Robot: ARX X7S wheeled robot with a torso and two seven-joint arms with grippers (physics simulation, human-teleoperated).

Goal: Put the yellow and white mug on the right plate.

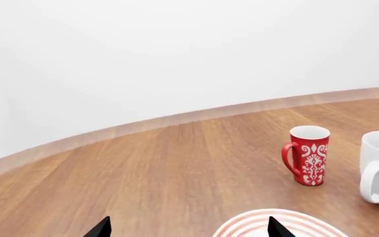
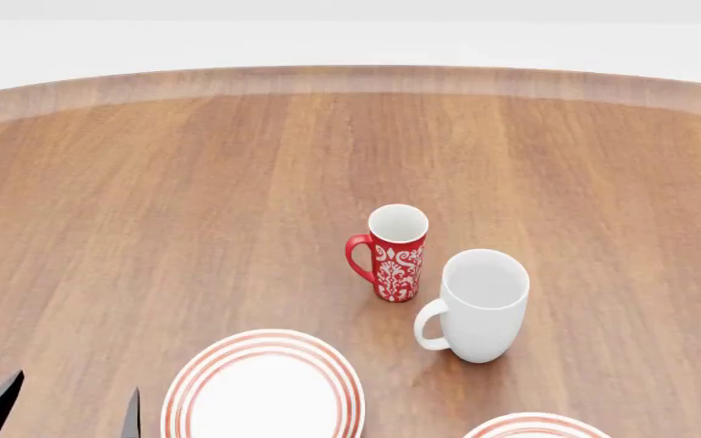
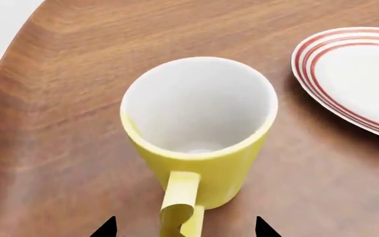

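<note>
While head view lacks it, right wrist view shows short yellow and white mug (image 3: 199, 136) upright beside red-ringed round white plate (image 3: 357, 79); right gripper (image 3: 184, 228) tips spread wide, straddling mug's handle; left gripper (image 1: 188, 229) likewise wide, holding nothing; no legible writing.

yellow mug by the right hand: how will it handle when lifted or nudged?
Likely rigid: the yellow and white mug looks like glazed ceramic, so probably slick under the right hand. It stands upright and looks empty, so likely light. Its loop handle faces the hand; a push there may spin it rather than tip it.

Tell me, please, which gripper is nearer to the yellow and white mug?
Right. The right gripper sits just in front of the yellow and white mug, fingertips flanking its handle. The left gripper is beside the left plate; no yellow mug appears near it.
</note>
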